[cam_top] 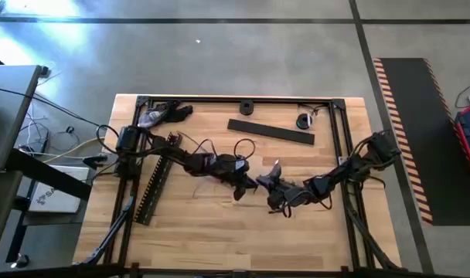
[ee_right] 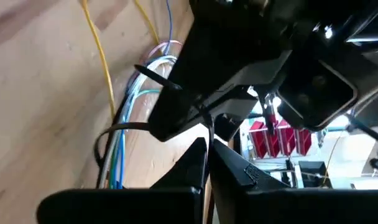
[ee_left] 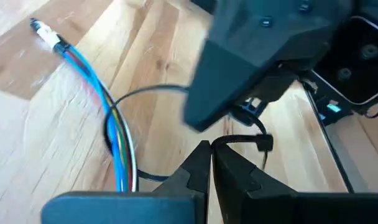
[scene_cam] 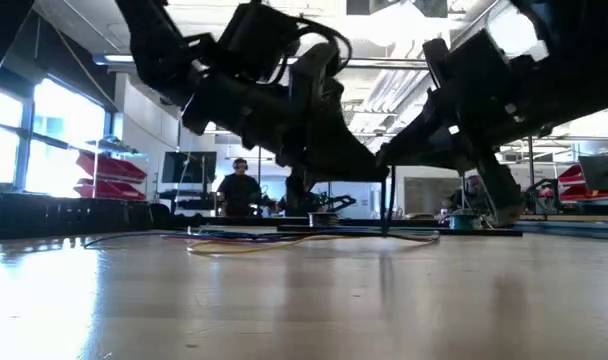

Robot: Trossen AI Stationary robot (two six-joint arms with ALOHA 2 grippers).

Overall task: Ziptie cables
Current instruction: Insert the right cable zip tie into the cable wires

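Observation:
The cables [ee_left: 116, 130], thin blue, yellow, green and grey wires, lie bundled on the wooden table [cam_top: 204, 232]; they also show in the low view as cables [scene_cam: 274, 238]. A thin black ziptie [ee_left: 124, 99] loops around the bundle. My left gripper [cam_top: 245, 186] and my right gripper [cam_top: 270, 179] meet tip to tip mid-table, just above the cables. Both are shut on the ziptie, whose strap [scene_cam: 387, 205] runs straight down from them to the table. My left gripper [ee_left: 211, 163] pinches the ziptie's strap [ee_left: 229, 139] between its fingertips, a short way from the small head [ee_left: 264, 144]. The fingers come slanting down from the table's left. My right gripper [ee_right: 207, 163] pinches the ziptie's strap [ee_right: 209, 132] between its two fingertips, slanting down from the table's right. The strap runs taut from the fingers down toward the table; the loop [ee_right: 105, 140] around the cables lies on the table.
One plain black strip [cam_top: 270, 131] lies at the far middle; a slotted one lies along the left. Small black round parts [cam_top: 246, 106] [cam_top: 304, 120] sit near the far edge. A black frame rail [cam_top: 339, 147] borders the table. A person [scene_cam: 239, 186] stands in the room behind.

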